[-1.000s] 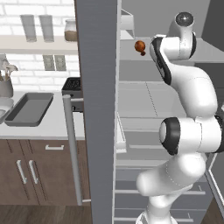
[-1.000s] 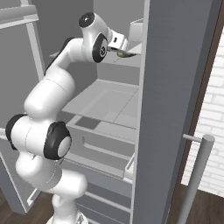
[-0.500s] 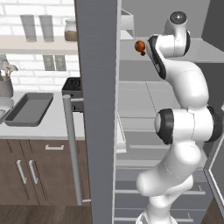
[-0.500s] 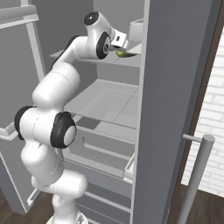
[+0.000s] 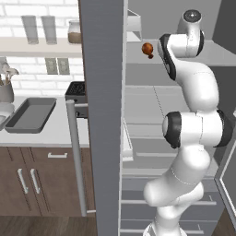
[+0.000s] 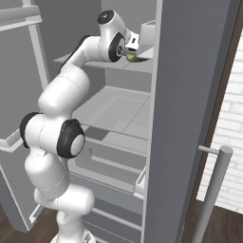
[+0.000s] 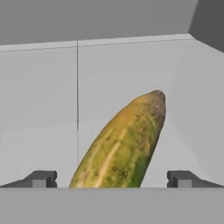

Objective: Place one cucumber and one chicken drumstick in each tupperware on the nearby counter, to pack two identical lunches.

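A yellow-green cucumber (image 7: 124, 140) lies on the fridge's upper shelf, running up from between my fingertips in the hand view. My gripper (image 7: 111, 179) is open, one fingertip on either side of the cucumber's near end and neither touching it. From the right base view, the cucumber (image 6: 134, 58) sits just below my hand (image 6: 133, 43). A reddish-brown chicken drumstick (image 5: 147, 49) rests on the same shelf, left of my arm. A dark grey rectangular tupperware (image 5: 30, 115) stands on the pale counter (image 5: 46, 133) at left.
The open fridge door (image 5: 103, 115) stands edge-on between the fridge interior and the counter. A black toaster (image 5: 76, 91) sits behind the tray. A wall shelf (image 5: 41, 44) with jars hangs above. Lower fridge shelves and drawers (image 6: 114, 142) lie beneath my arm.
My arm has straightened and reached deeper onto the upper shelf, bringing the hand closer to the cucumber. The jaws have stayed open. The drumstick has not moved.
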Tool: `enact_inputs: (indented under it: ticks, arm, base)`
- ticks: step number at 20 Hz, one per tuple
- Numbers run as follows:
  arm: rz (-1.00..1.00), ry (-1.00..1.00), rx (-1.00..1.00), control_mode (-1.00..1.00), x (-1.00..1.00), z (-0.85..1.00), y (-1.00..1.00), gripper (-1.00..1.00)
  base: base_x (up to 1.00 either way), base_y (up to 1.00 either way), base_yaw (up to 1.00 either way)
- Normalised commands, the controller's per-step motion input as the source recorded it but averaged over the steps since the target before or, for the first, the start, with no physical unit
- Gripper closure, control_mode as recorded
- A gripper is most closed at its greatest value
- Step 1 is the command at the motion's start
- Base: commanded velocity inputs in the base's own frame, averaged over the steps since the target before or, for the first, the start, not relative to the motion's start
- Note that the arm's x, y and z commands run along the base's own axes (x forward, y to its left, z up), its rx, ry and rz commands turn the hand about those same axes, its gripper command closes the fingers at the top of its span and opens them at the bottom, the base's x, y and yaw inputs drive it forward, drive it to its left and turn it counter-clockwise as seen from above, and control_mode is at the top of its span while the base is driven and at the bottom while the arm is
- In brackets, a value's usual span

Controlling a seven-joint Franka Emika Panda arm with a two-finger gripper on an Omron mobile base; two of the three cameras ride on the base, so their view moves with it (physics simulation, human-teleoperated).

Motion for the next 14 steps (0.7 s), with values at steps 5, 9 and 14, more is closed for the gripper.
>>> enact_inputs:
  ticks: [5, 9, 14]
  arm:
    - [0.0, 0.01, 0.0, -1.0, 0.04, -0.37, 0.0, 1.0]
    - [0.0, 0.0, 0.0, -1.0, -0.02, -0.52, 0.0, 1.0]
    - [0.0, 0.0, 0.0, -1.0, 0.03, -0.07, 0.0, 1.0]
  base:
    - [0.0, 0.0, 0.0]
    - [0.0, 0.0, 0.0]
    - [0.0, 0.0, 0.0]
